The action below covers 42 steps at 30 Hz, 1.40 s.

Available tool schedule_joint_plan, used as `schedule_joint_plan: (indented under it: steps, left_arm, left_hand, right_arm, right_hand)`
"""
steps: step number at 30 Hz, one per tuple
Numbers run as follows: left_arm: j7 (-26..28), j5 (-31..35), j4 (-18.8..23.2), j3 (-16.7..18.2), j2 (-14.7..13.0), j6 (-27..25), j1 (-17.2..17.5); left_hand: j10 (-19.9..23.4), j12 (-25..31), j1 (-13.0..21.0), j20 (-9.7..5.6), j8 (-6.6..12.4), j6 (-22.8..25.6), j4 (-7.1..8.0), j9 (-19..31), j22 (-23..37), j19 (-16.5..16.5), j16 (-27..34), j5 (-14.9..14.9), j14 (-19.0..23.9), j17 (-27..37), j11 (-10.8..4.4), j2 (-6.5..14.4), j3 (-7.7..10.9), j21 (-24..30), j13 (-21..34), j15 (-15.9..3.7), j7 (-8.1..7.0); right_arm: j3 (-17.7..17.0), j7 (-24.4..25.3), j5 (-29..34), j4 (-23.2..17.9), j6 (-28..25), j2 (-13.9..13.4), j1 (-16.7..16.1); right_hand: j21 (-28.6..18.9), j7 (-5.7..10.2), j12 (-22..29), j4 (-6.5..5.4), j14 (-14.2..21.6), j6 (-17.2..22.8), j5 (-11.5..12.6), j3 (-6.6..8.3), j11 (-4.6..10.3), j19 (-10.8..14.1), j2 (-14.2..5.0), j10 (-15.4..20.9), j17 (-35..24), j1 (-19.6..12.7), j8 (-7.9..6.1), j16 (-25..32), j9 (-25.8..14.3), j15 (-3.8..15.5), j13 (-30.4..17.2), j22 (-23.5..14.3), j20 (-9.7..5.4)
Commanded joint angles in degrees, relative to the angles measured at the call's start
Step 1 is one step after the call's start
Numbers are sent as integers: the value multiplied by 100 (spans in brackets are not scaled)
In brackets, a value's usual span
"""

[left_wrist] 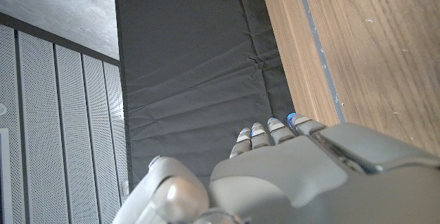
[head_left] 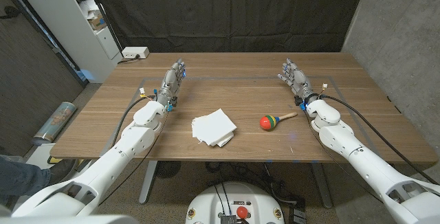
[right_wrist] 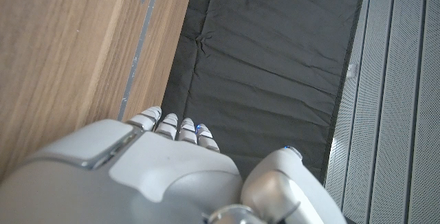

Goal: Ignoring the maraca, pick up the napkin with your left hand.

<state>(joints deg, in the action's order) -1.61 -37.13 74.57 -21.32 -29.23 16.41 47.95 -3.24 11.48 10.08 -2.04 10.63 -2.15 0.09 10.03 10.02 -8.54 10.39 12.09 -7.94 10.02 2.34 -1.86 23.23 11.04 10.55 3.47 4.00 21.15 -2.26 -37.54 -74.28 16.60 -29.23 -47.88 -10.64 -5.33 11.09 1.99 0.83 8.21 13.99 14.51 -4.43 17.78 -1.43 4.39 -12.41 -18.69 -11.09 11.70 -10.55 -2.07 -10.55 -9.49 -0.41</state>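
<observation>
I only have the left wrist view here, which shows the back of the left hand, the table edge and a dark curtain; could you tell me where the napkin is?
Observer: The napkin lies near the table's middle, to the right of the left hand and nearer the robot.
Operator: Thank you. Is anything close to it?
Observer: A colourful maraca lies just to its right, apart from it, its handle pointing toward the right hand.
Operator: Is the right hand holding anything?
Observer: No, it is held open with its fingers apart, near the table's far edge.
</observation>
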Motion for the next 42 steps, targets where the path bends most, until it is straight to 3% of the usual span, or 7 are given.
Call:
schedule_joint_plan:
  steps: [1, 10, 25, 42]
  left_arm:
    - [-6, -9, 23, -7, -6, -59, -23]
    - [-189, -30, 24, -32, -84, -104, -60]
    - [173, 289, 636, 54, -395, -25, 241]
    - [-218, 60, 517, 214, -441, 404, 419]
  left_hand:
    - [-59, 38, 56, -49, 29, -5, -1, 11, 13, -54, 24, 32, -56, 14, 23, 4, 20, 28, 29, 0, 54]
    - [-63, 36, 49, 3, 21, -11, -9, 11, 14, -76, 19, 25, -68, 15, 10, -6, 4, 19, 28, 2, 41]
    - [-63, 35, 35, 72, 13, -17, -17, 11, 16, -96, 20, 15, -67, 18, 16, -13, -20, 13, 28, 13, 38]
    - [-26, 49, 36, 120, 22, 18, -32, 12, 18, -86, 35, 10, -23, 19, 6, -6, -34, 19, 28, 3, 34]
  right_arm:
    - [-16, -86, -54, 42, -46, -16, 65]
    - [-12, -67, -40, 22, -77, -44, 43]
    - [-16, -88, -52, 163, -18, 10, 74]
    - [28, 43, 31, 78, -71, 33, 89]
  right_hand:
    - [-37, -3, 33, 3, -14, 45, 34, 33, -42, 39, -18, 14, -26, -39, -18, 21, -32, -50, -20, -26, -10]
    - [-18, 3, 14, 3, -47, 9, 29, 26, -62, -10, -21, -23, -22, -29, -3, 7, -32, -63, -20, -26, -3]
    - [-3, -7, -10, 9, -106, -66, 21, 10, -71, -67, -9, -84, -15, -13, 20, -15, -32, -93, -20, -27, 18]
    - [-3, 7, -6, 23, -107, -78, 19, 0, -77, -90, 0, -83, -8, -12, 16, -14, -33, -95, -22, -27, 30]
